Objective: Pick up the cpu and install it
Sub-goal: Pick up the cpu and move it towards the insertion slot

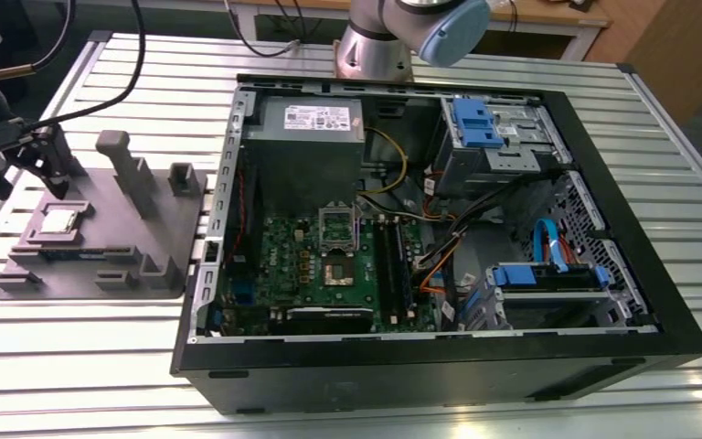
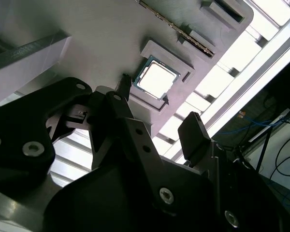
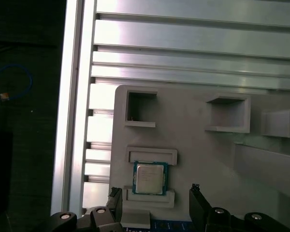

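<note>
The cpu is a small square chip with a silver top. It lies flat in a recess of the grey holder plate at the exterior view's left, outside the computer case. In both wrist views the cpu sits between raised grey ledges. My gripper hangs just above it, open, with nothing held. Its black fingers stand to either side of the chip without touching it. My gripper is far from the case.
The open black computer case lies on the slatted metal table. Inside are a green motherboard with its socket, a grey power supply and blue drive brackets. Grey posts rise from the holder plate.
</note>
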{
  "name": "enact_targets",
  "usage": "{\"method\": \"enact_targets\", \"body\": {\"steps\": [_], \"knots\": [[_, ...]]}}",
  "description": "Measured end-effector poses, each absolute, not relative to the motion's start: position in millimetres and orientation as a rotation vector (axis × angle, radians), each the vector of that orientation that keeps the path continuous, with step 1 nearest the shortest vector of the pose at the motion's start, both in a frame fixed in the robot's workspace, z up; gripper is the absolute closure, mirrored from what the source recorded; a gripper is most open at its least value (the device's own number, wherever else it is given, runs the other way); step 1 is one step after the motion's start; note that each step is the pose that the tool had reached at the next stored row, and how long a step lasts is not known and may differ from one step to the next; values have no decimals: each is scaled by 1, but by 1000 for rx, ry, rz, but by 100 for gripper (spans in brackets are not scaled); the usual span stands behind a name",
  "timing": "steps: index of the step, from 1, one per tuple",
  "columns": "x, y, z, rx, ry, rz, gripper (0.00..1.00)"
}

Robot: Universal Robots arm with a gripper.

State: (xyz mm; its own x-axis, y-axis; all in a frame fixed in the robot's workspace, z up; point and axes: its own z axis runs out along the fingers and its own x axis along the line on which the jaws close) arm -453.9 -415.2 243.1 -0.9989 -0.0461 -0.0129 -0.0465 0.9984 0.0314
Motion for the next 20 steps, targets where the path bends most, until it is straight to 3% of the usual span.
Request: {"method": "enact_targets", "body": {"steps": [20], "knots": [[-455,-414,223,-65,3128,45,34]]}}
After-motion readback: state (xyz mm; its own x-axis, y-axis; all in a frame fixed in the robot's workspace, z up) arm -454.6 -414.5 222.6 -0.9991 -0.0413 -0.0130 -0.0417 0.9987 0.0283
